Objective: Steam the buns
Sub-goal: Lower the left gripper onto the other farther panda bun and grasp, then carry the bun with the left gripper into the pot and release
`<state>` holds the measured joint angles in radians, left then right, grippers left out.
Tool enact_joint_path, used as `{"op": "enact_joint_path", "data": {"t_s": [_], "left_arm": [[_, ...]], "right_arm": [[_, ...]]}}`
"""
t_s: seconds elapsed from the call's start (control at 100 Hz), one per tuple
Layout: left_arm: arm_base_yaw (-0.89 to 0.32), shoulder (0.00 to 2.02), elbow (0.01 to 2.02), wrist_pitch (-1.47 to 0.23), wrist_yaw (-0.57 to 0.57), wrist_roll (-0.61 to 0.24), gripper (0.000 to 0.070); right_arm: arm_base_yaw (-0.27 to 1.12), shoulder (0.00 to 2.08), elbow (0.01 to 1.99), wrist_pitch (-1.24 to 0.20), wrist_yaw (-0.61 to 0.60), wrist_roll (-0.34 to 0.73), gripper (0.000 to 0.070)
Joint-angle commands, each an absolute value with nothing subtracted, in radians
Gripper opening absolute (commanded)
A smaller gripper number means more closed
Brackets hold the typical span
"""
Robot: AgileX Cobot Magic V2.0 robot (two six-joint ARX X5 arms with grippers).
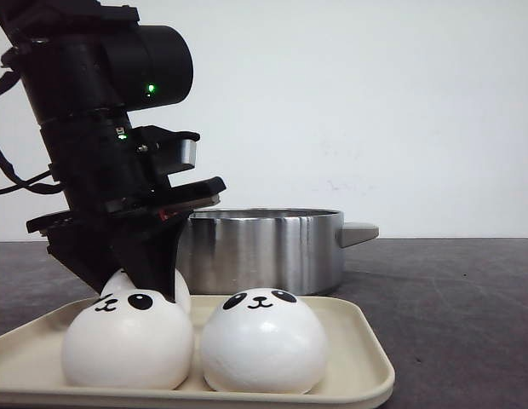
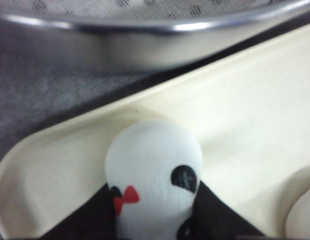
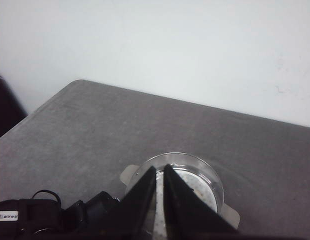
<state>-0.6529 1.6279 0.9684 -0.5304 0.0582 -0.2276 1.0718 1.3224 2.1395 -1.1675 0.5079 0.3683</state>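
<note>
My left gripper (image 1: 149, 271) reaches down into the cream tray (image 1: 359, 345) and is shut on a white panda bun (image 2: 152, 165) with a black eye and a small red bow, still low over the tray floor. In the front view this bun (image 1: 119, 281) peeks out behind the fingers. Two more panda buns sit at the tray's front, one on the left (image 1: 128, 345) and one on the right (image 1: 262, 345). My right gripper (image 3: 160, 172) is shut and empty, high above the steel pot (image 3: 197, 175). A fourth bun does not show.
The steel pot (image 1: 264, 247) with side handles stands just behind the tray; its rim and perforated insert show in the left wrist view (image 2: 145, 30). The edge of another bun (image 2: 302, 212) lies beside the held one. The dark table ends at a white wall.
</note>
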Motion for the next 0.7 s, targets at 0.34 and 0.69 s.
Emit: {"op": "enact_joint_path", "data": {"t_s": [0.34,0.69], "left_arm": [[-0.669,1.310,1.060,-0.644,0.131,-0.195,0.0003],[-0.611,1.245,1.231,-0.438,0.086,-0.213,0.0003]], "right_arm": [[1.105,1.333,2.159,-1.161,0.524,0.372,0.0016],[1.118,1.333,2.159,-1.153,0.495,0.358,0.0016]]}}
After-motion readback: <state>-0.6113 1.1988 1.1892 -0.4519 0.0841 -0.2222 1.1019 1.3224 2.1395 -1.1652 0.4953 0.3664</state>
